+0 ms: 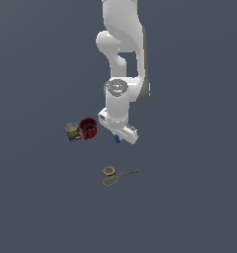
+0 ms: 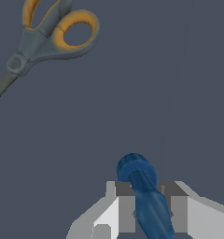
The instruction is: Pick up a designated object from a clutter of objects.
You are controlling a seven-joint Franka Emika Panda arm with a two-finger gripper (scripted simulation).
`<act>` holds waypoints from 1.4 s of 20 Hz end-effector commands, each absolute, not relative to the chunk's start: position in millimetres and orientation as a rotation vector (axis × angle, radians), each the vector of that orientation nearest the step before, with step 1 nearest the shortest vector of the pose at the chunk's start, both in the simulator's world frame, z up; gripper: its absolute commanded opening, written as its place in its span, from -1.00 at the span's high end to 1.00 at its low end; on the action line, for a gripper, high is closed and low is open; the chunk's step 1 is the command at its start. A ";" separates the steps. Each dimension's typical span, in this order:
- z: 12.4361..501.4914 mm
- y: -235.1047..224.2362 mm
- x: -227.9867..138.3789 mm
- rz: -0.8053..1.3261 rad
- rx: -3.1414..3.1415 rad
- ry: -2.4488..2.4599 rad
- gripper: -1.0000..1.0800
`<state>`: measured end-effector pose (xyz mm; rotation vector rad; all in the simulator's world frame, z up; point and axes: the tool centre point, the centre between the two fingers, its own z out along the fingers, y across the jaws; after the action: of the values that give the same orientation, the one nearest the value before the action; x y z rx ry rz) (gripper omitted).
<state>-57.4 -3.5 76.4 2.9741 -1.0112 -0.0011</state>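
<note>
A: What is the pincer [image 2: 149, 212] doing?

B: It is pinching the blue piece [image 2: 144, 196], one finger [image 2: 125, 210] on each side of the narrow shaft, so the wider round end is sticking out past the tips. That looks like a grip chosen to keep it from slipping.

A: Where is the piece sitting?

B: Under the wrist, mid-table [image 1: 189, 197], just beside the cup [image 1: 88, 128] and can [image 1: 73, 132]; whether it is touching the table I cannot tell. The scissors [image 1: 118, 174] are lying apart, clear of the fingers.
</note>
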 end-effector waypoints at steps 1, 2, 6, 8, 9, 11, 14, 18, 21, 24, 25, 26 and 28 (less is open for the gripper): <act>91.3 -1.2 -59.4 0.000 2.974 -1.012 1.00; 98.2 -0.1 -60.4 0.000 2.974 -1.012 1.00; 129.9 5.0 -64.9 0.000 2.974 -1.012 1.00; 148.1 7.9 -67.4 0.001 2.973 -1.012 1.00; 157.6 9.4 -68.7 0.001 2.973 -1.012 1.00; 177.0 12.5 -71.4 0.001 2.973 -1.012 1.00; 206.2 17.2 -75.3 0.001 2.973 -1.012 1.00; 244.2 23.4 -80.3 0.001 2.972 -1.012 1.00; 272.4 28.0 -83.9 0.001 2.972 -1.012 1.00; 300.7 32.6 -87.3 0.001 2.972 -1.012 1.00; 310.1 34.2 -88.5 0.001 2.972 -1.012 1.00; 319.6 35.8 -89.6 0.001 2.972 -1.012 1.00; 338.7 39.1 -91.7 0.001 2.972 -1.011 1.00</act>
<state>-89.5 36.6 324.0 2.9726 -1.0116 0.0023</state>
